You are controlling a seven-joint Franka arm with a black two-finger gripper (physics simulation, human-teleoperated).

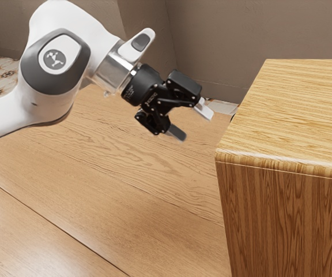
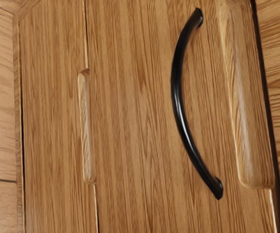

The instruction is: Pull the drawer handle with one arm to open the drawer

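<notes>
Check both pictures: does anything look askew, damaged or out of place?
Nothing stands out. The black handle sits intact on the drawer front, and the open gripper hangs clear of the cabinet.

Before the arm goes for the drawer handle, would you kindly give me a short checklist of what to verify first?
1. Claw open: ok, its fingers stand apart with nothing between them.
2. Handle in sight: ok, the black curved bar lies whole in the wrist view, on the drawer front.
3. Hand faces the drawer front: ok, the wrist view looks straight onto it.
4. Claw at the handle: not ok, in the exterior view it hangs in the air, apart from the cabinet.
5. Drawer front flush with the cabinet: cannot tell from these angles.
</notes>
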